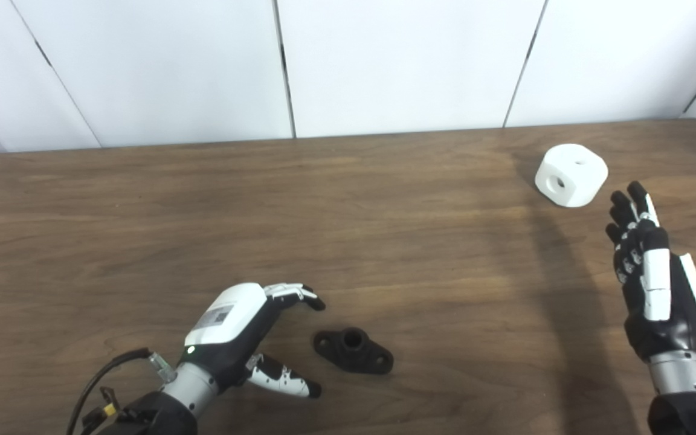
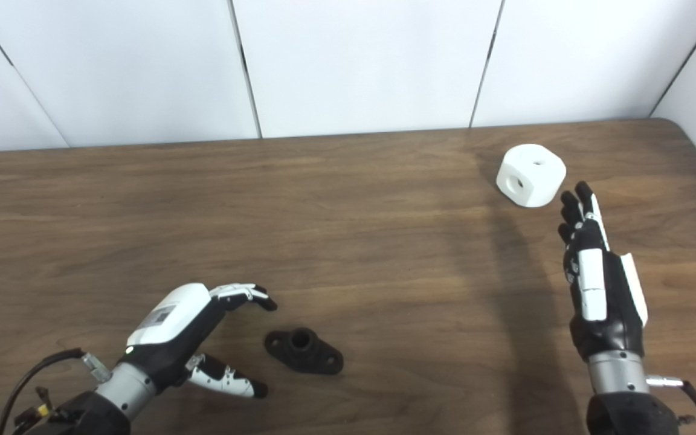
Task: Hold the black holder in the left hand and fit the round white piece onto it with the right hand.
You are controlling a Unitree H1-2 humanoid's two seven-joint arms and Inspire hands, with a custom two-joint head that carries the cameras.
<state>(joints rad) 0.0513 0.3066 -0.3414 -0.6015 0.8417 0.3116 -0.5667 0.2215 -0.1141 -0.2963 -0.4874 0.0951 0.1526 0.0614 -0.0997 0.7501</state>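
- Left eye view: brown wood-grain table against plain white wall panels with dark seams; nothing else on the surface but the two parts.
- Black holder lying flat near the front edge, just beside the left hand and apart from it; short round collar standing up from a flat base with a small hole in each ear.
- Left hand spread, empty, fingers above and thumb below, opening toward the holder.
- Probably stiff moulded or printed plastic, light, matte, not slippery; low on the table, so best pinched across the raised collar or by the base edges, leaving the collar's mouth free.
- A small grey label on the back of the left hand; print too small to read.
- Right eye view: round white piece resting far right near the back edge, well apart from the holder; drum-shaped with rounded edges, one hole in the side face, another on top.
- Right hand just short of it, fingers straight and close together, holding nothing, not touching.
- Likely rigid, light, smooth and a little slick; bulky enough to call for a wide grasp around the curved sides, keeping the mating hole uncovered.
- No brand or writing visible on either part.
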